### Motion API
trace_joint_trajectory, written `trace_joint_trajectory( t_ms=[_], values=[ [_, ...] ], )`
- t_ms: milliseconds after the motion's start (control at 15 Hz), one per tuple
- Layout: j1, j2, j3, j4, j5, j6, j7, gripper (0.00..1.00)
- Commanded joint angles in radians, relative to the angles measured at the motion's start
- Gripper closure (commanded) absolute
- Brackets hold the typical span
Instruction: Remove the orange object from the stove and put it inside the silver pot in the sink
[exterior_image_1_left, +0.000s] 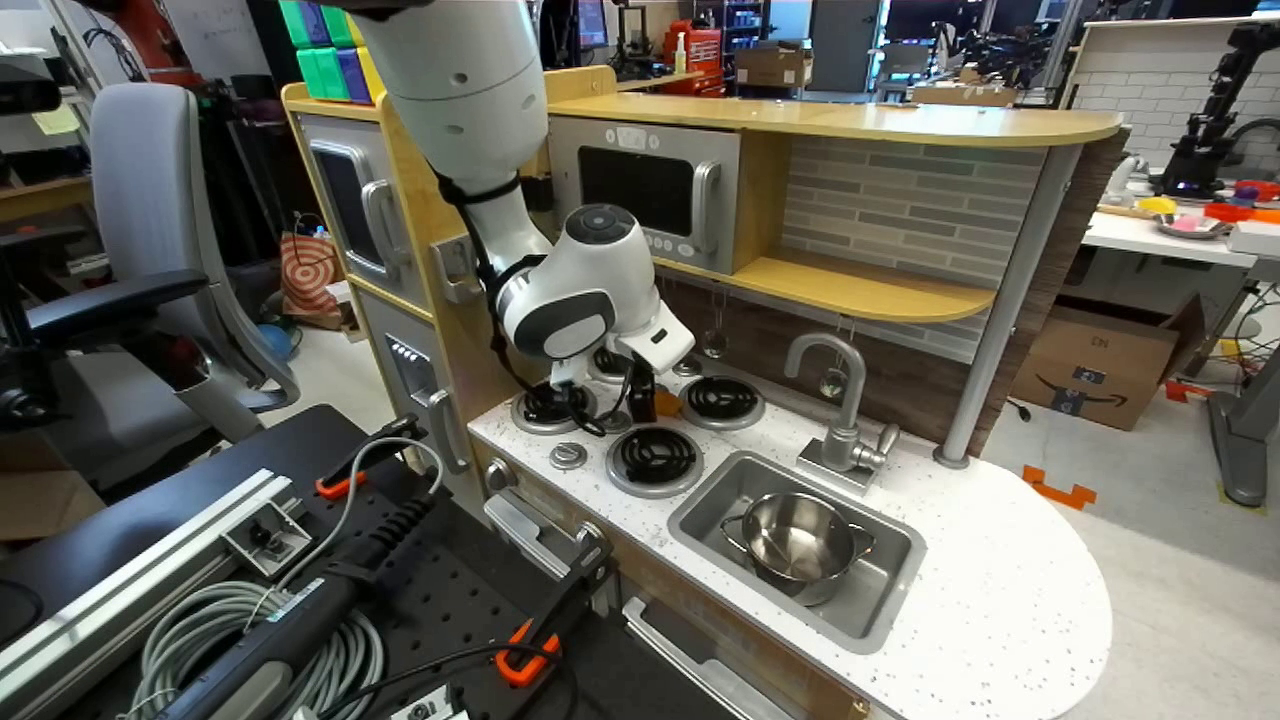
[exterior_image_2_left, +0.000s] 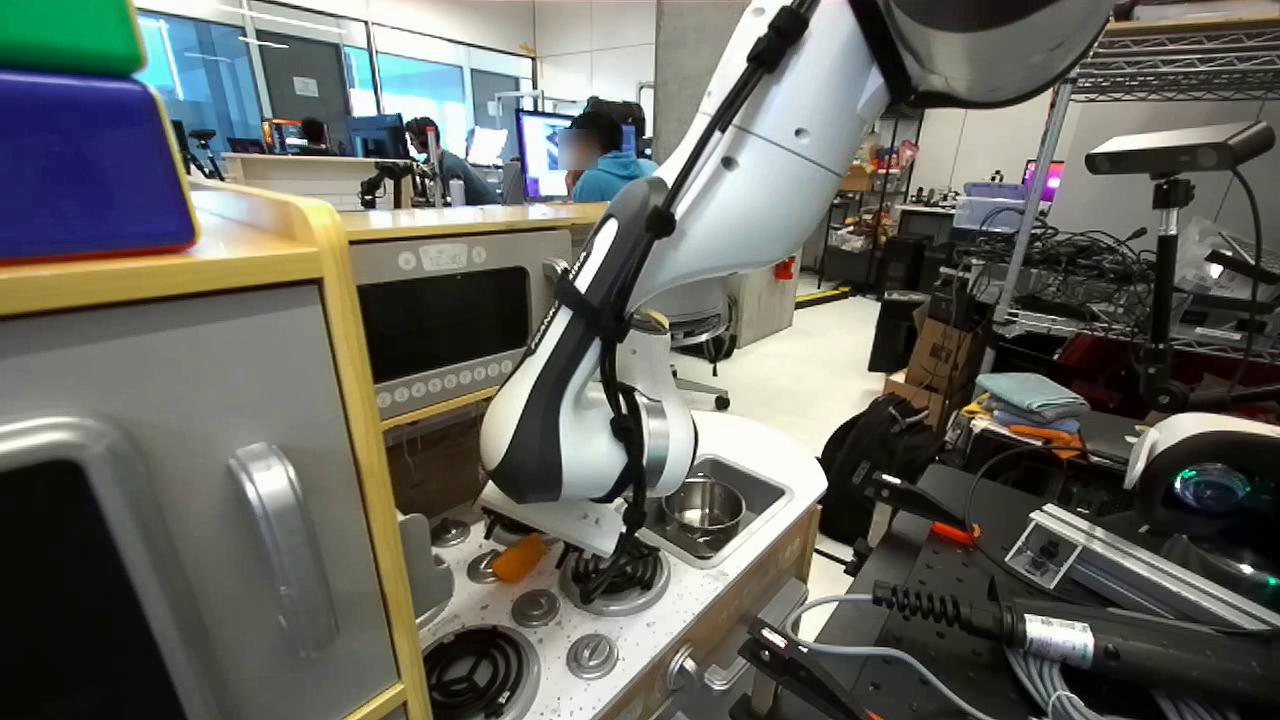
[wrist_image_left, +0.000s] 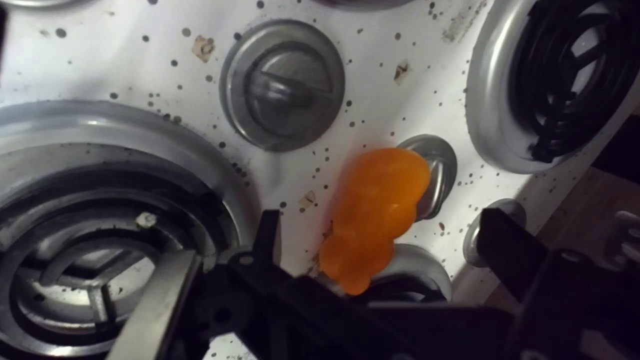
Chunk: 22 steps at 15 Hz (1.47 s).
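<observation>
The orange object (wrist_image_left: 375, 210) is lumpy and longish. It sits among the knobs and burners of the white stove (exterior_image_1_left: 590, 480); it also shows in both exterior views (exterior_image_1_left: 667, 403) (exterior_image_2_left: 518, 558). My gripper (wrist_image_left: 378, 216) is open in the wrist view, with one finger on each side of the orange object and apart from it. In an exterior view the gripper (exterior_image_1_left: 640, 400) is low over the stove, partly hidden by cables. The silver pot (exterior_image_1_left: 797, 540) stands upright and empty in the grey sink (exterior_image_1_left: 905, 590); the pot (exterior_image_2_left: 704, 505) is partly hidden by the arm elsewhere.
A curved faucet (exterior_image_1_left: 850, 400) rises behind the sink. A toy microwave (exterior_image_1_left: 645, 190) and a yellow shelf (exterior_image_1_left: 865, 287) hang above the counter. A tall cabinet (exterior_image_1_left: 365, 200) stands beside the stove. A black table (exterior_image_1_left: 450, 590) with cables and clamps is in front.
</observation>
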<state>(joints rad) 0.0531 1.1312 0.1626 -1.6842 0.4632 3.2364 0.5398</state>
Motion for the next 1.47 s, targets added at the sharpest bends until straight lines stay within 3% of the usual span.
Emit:
trace_joint_trajectory(
  t_ms=[0,133,200,267,400,800,1400],
  values=[
    [-0.017,0.061,0.023,0.072,0.003,0.039,-0.036,0.0],
    [-0.015,0.073,0.024,0.088,0.002,0.041,-0.042,0.0],
    [-0.014,0.077,0.027,0.093,0.002,0.041,-0.045,0.05],
    [-0.013,0.08,0.029,0.097,0.002,0.041,-0.049,0.26],
    [-0.015,0.084,0.035,0.103,0.001,0.04,-0.056,0.31],
    [-0.045,0.067,0.061,0.087,0.004,0.037,-0.066,0.78],
    [-0.18,-0.056,0.078,-0.031,0.028,0.049,-0.062,0.81]
  ],
)
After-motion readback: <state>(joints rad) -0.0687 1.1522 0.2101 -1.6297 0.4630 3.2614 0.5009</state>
